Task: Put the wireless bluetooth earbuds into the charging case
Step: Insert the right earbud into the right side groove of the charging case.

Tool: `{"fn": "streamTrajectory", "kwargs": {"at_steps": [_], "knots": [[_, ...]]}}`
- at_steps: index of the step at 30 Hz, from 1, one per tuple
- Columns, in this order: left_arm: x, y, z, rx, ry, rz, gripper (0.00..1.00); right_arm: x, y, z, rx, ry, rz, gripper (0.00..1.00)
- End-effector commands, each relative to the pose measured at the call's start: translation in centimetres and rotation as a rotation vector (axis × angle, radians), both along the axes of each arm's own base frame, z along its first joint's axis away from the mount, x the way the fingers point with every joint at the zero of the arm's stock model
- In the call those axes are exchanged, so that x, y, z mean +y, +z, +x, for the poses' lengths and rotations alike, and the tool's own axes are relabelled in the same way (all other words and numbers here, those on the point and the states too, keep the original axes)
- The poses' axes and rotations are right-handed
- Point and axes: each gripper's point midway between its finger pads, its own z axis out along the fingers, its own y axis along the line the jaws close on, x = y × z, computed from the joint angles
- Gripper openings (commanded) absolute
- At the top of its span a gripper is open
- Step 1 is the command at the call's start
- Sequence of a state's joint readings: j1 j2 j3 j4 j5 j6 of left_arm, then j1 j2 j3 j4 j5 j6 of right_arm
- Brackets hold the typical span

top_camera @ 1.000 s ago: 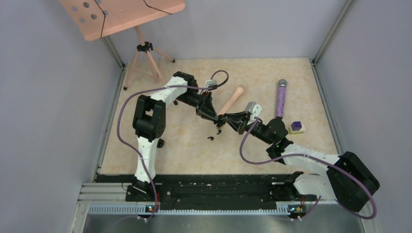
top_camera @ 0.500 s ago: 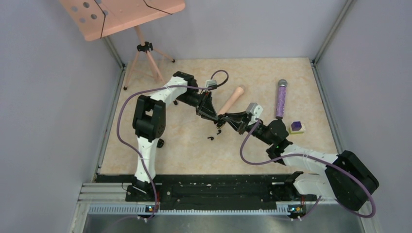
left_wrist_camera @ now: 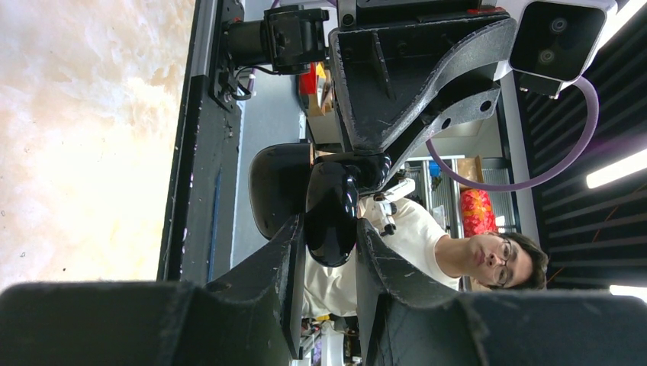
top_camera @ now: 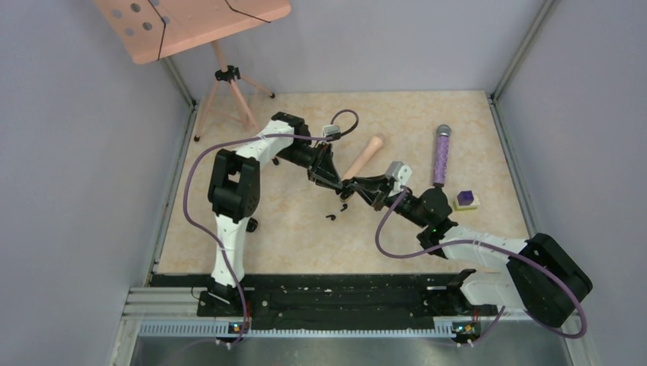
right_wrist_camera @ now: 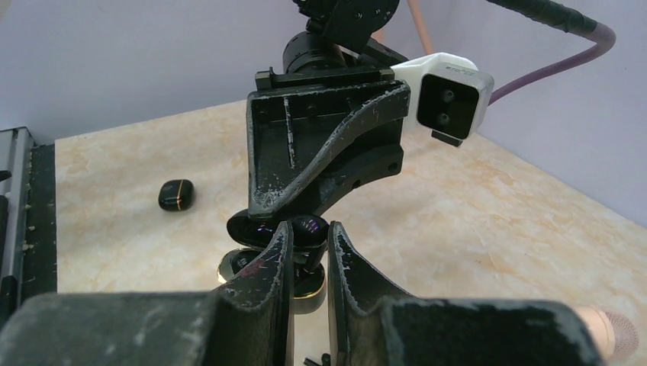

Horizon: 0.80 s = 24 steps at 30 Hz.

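The charging case [right_wrist_camera: 252, 227] hangs open well above the table. My left gripper [left_wrist_camera: 329, 229] is shut on its glossy black upper half [left_wrist_camera: 332, 217], and the gold-rimmed half [right_wrist_camera: 305, 293] lies below. My right gripper [right_wrist_camera: 309, 232] meets it from the other side, shut on a small glossy black earbud [right_wrist_camera: 311, 226] whose short stem points down into the gold-rimmed half. In the top view both grippers [top_camera: 336, 181] [top_camera: 354, 186] touch mid-table. Two more tiny black earbuds [top_camera: 330, 216] [top_camera: 343, 206] lie on the table just in front of them.
A closed black rounded lump [right_wrist_camera: 175, 194] sits by the left arm's base. A peach-pink microphone [top_camera: 366, 156], a purple glitter microphone [top_camera: 441, 156] and a purple-and-white cube [top_camera: 465, 201] lie behind and to the right. A pink stand on a tripod [top_camera: 229, 76] fills the far left corner.
The right arm's elbow and base link have crept slightly left. Both grippers and the case stay where they were.
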<state>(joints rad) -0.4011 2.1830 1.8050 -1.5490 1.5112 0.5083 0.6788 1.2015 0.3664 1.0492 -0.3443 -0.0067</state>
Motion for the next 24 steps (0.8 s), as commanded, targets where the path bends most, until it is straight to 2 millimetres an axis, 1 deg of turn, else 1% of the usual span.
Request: {"fn": "streamTrajectory", "kwargs": {"at_steps": [1,17,24], "knots": [[0.1,3.1,-0.9,-0.030,0.012,-0.061,0.00,0.3,0.7,-0.6,-0.031,0.021,0.023,0.00],[0.1,3.2,-0.8,-0.018,0.017,-0.070,0.00,0.3,-0.3,-1.0,-0.023,0.033,0.013,0.00],[0.0,3.4,-0.8,0.010,0.029,-0.094,0.00,0.0,-0.5,-1.2,-0.052,0.027,0.022,0.00]]}}
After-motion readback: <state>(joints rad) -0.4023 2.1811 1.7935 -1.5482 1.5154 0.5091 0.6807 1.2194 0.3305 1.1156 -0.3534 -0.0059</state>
